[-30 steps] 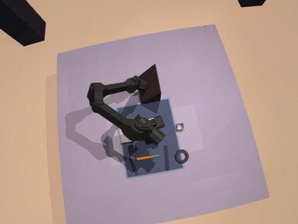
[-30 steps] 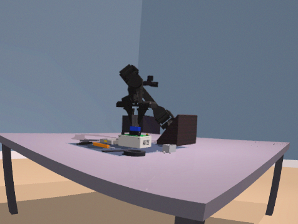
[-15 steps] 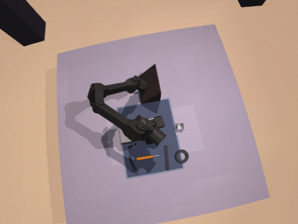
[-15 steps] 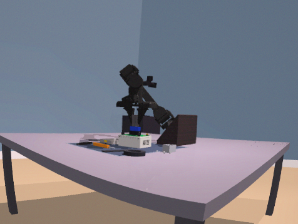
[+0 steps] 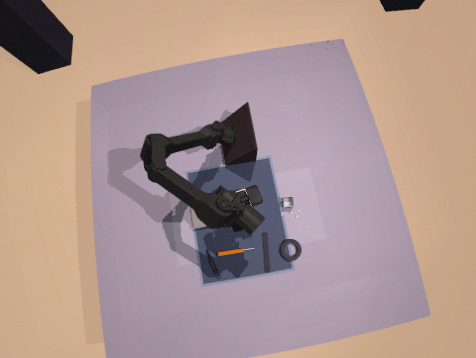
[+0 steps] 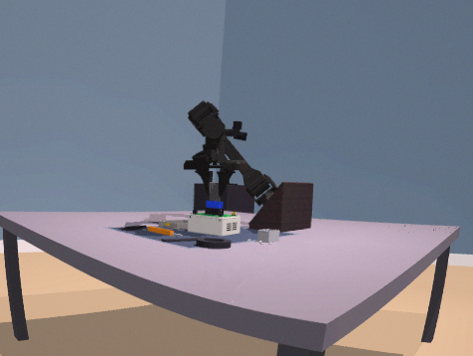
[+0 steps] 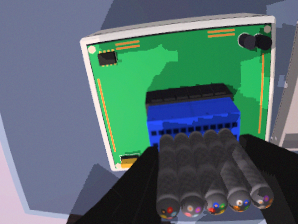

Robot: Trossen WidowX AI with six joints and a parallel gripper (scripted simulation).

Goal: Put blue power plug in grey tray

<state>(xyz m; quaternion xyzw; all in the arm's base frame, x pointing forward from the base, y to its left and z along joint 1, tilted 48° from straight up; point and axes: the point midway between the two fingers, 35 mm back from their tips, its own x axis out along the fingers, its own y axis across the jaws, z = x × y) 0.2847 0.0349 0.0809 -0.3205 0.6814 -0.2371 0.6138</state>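
From the top, I've got my arm reaching over the blue mat (image 5: 275,220) on the bench (image 5: 350,280) (image 6: 298,293). Exterior now: my pincer (image 6: 215,191) (image 7: 198,149) points down, pinching the grey cables (image 6: 214,189) (image 7: 197,170) above the blue plug (image 6: 215,204) (image 7: 192,117). Wrist view: the plug sits at the black socket (image 7: 187,93) on the green board (image 7: 125,95), cables between my fingers.

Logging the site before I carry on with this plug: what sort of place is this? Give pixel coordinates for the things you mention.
Probably an electronics repair bench: a green circuit board (image 7: 122,100) in a white case (image 6: 206,225) (image 7: 98,105), an orange-handled screwdriver (image 5: 231,252) (image 6: 160,231) on a blue mat (image 5: 255,172) (image 7: 45,125), and a black ring like a tape roll (image 5: 283,250) (image 6: 214,243).
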